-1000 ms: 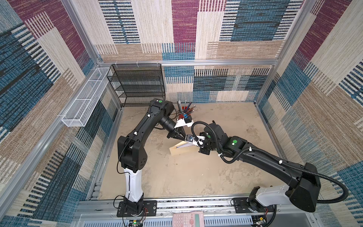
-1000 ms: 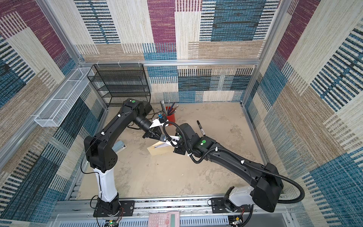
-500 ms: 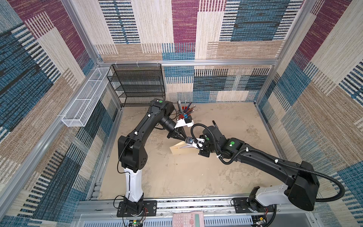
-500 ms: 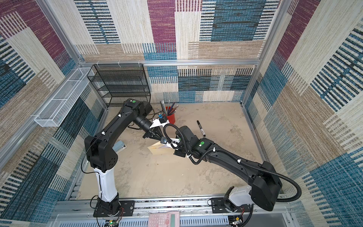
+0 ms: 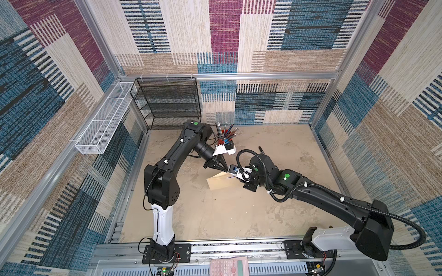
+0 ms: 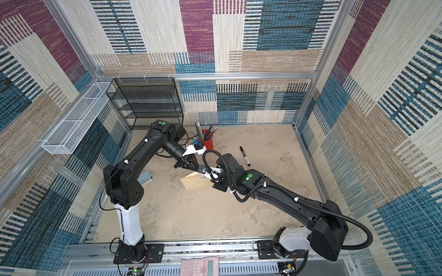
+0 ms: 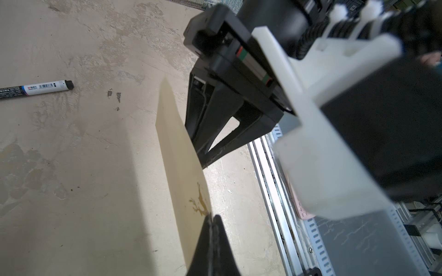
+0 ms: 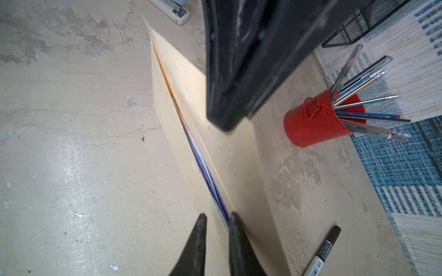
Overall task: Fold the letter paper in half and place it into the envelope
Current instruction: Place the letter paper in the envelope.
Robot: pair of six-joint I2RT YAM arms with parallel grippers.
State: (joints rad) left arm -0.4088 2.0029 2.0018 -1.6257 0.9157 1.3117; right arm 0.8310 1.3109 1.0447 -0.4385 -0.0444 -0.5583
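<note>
The tan envelope (image 5: 221, 184) (image 6: 193, 183) is lifted at one corner, mid-table in both top views. My left gripper (image 7: 211, 216) (image 5: 224, 170) is shut on that corner's edge, holding the mouth up. Inside the slit of the envelope (image 8: 212, 145) lies the letter paper (image 8: 206, 172), showing only as a thin blue-and-white edge. My right gripper (image 8: 216, 215) is at the mouth, open by a narrow gap. The paper's edge runs against the inner side of one of its fingers (image 8: 236, 229). In the top views the right wrist hides those fingers.
A red cup of pens (image 8: 308, 124) (image 6: 208, 142) stands behind the envelope. A black marker (image 6: 245, 156) (image 8: 321, 251) lies to its right. A stapler (image 6: 146, 178) lies on the left, and a black mesh shelf (image 5: 169, 102) stands at the back left. A pink calculator (image 5: 228, 266) lies on the front rail.
My right arm has stayed at the envelope's mouth and its jaws have parted a little. The left gripper has stayed shut on the envelope.
</note>
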